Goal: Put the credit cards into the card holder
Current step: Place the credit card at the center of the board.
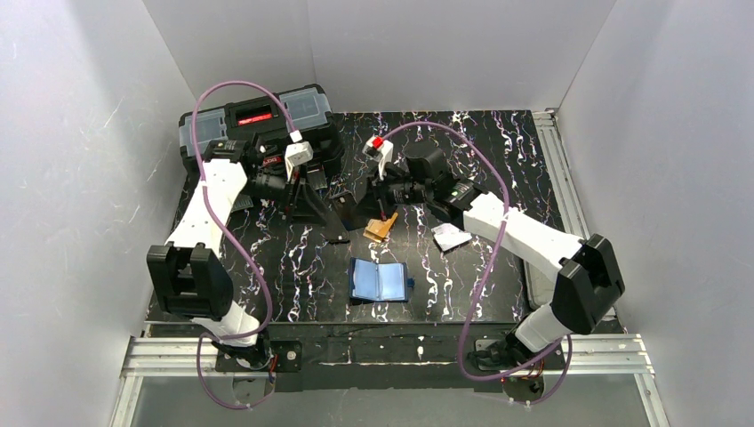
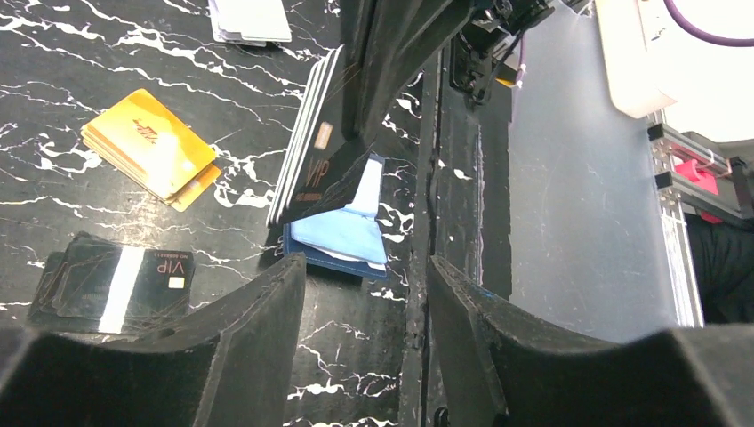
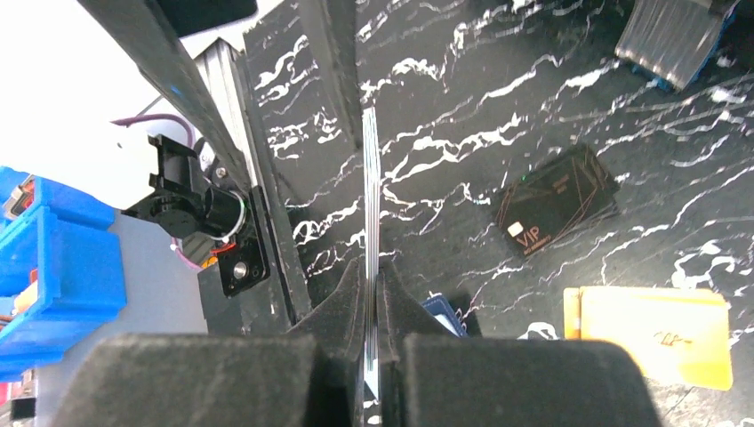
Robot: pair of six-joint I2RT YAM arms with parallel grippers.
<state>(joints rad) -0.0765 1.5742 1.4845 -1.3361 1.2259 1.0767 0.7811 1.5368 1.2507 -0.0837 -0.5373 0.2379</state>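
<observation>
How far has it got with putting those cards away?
Nothing looks done: the open card holder shows no cards inside. In hand: the right pincer grips a black card stack. Still to go: orange cards, loose black cards and white cards lie on the table.

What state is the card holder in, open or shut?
Open: the card holder lies spread flat, light blue inside facing up.
</observation>
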